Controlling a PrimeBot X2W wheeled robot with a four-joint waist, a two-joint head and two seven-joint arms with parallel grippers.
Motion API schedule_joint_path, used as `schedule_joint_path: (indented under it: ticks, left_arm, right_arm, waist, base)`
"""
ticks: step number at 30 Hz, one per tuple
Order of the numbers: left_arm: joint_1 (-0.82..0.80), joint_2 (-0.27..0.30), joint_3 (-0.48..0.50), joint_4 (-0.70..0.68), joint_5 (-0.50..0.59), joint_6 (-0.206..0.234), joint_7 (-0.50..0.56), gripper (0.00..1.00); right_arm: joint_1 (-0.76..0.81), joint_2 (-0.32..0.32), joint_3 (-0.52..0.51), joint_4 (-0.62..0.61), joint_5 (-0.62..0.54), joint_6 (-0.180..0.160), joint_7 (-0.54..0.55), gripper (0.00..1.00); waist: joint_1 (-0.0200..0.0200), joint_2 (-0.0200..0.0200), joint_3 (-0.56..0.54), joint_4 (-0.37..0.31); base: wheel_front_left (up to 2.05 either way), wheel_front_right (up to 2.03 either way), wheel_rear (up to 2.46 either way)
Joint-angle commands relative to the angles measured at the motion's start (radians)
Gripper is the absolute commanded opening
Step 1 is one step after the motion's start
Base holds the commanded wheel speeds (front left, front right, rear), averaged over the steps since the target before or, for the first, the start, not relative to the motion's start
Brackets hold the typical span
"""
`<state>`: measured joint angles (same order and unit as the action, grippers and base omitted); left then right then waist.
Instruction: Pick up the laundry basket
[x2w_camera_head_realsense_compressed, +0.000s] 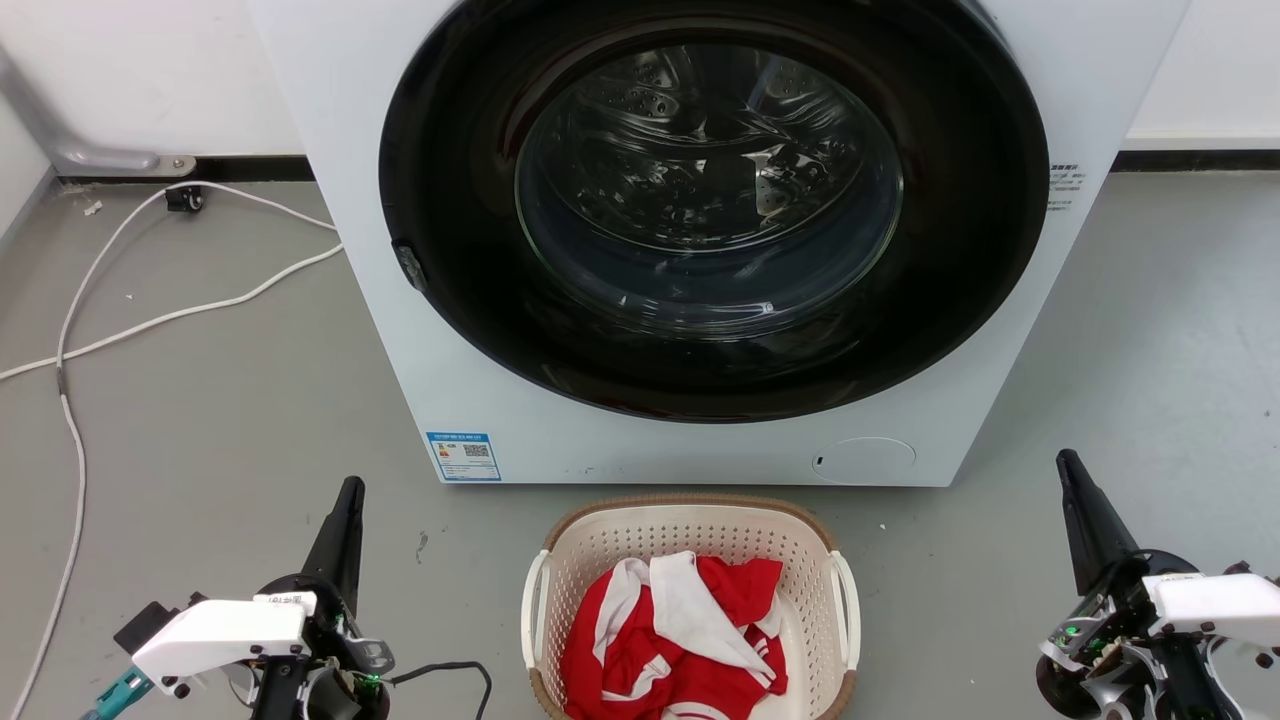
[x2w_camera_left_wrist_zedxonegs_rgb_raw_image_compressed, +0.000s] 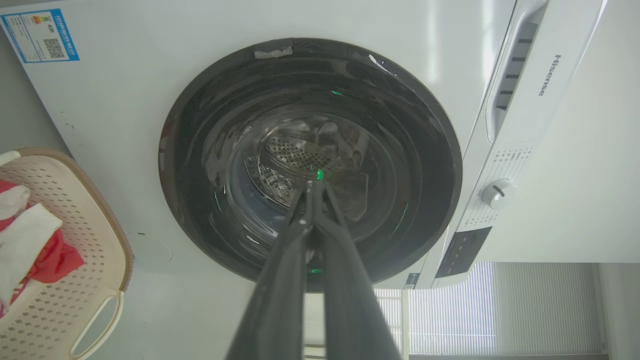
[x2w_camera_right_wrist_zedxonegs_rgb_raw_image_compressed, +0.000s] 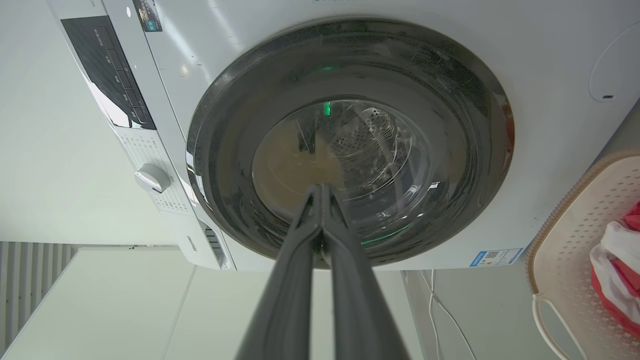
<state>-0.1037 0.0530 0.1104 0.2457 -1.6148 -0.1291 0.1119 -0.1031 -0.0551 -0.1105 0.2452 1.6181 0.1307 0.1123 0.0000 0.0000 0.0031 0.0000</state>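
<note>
You have not yet begun the lift: the laundry basket (x2w_camera_head_realsense_compressed: 600, 560) sits on the floor (x2w_camera_head_realsense_compressed: 200, 420) just before the washing machine (x2w_camera_head_realsense_compressed: 700, 450), between your left gripper (x2w_camera_head_realsense_compressed: 351, 492) and right gripper (x2w_camera_head_realsense_compressed: 1068, 466). Both grippers are pressed closed on nothing, well apart from its handles. A crumpled red-and-white garment (x2w_camera_head_realsense_compressed: 690, 630) lies in it

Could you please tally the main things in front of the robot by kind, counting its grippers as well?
Washer: 1
Basket: 1
Laundry pile, red and white, in the basket: 1
Grippers: 2, the left gripper and the right gripper
Total: 5
</note>
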Motion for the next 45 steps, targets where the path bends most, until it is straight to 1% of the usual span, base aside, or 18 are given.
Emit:
schedule_joint_path:
  ticks: [1,21,22,26,33,41,45]
  left_arm:
    - [-0.010,0.000,0.004,0.001,0.000,-0.003,0.003,0.00]
    - [-0.010,-0.001,0.005,0.001,0.002,-0.003,0.004,0.00]
    - [0.001,-0.001,0.001,0.003,0.001,0.000,0.000,1.00]
    - [0.027,-0.006,-0.002,0.029,0.003,0.000,-0.006,1.00]
    - [0.037,-0.005,0.005,0.009,0.027,0.000,-0.042,1.00]
    - [0.043,-0.005,0.036,0.004,0.080,0.000,-0.079,1.00]
    - [0.045,-0.005,0.041,0.005,0.096,0.000,-0.096,1.00]
  right_arm:
    - [-0.010,0.004,-0.002,0.001,-0.006,0.000,0.002,0.00]
    - [-0.010,0.004,-0.002,0.001,-0.007,0.000,0.002,0.00]
    - [0.002,0.001,-0.001,0.002,0.000,0.000,0.001,1.00]
    - [0.029,0.005,0.001,0.026,-0.001,0.000,-0.004,1.00]
    - [0.038,0.005,0.005,0.013,-0.022,0.000,-0.040,1.00]
    - [0.030,0.005,-0.013,0.039,-0.093,0.000,-0.078,1.00]
    - [0.025,0.004,-0.029,0.035,-0.164,0.000,-0.095,1.00]
  waist:
    - [0.0000,0.0000,0.000,0.000]
    - [0.0000,0.0000,0.000,0.000]
    - [0.0000,0.0000,0.000,0.000]
    - [0.0000,0.0000,0.000,0.000]
    - [0.0000,0.0000,0.001,-0.001]
    - [0.0000,0.0000,0.000,-0.002]
    - [0.0000,0.0000,0.000,-0.003]
  base:
    - [0.00,0.00,0.00]
    - [0.00,0.00,0.00]
    - [0.00,0.00,0.00]
    - [0.00,0.00,0.00]
    - [0.00,0.00,0.00]
    - [0.00,0.00,0.00]
    - [0.00,0.00,0.00]
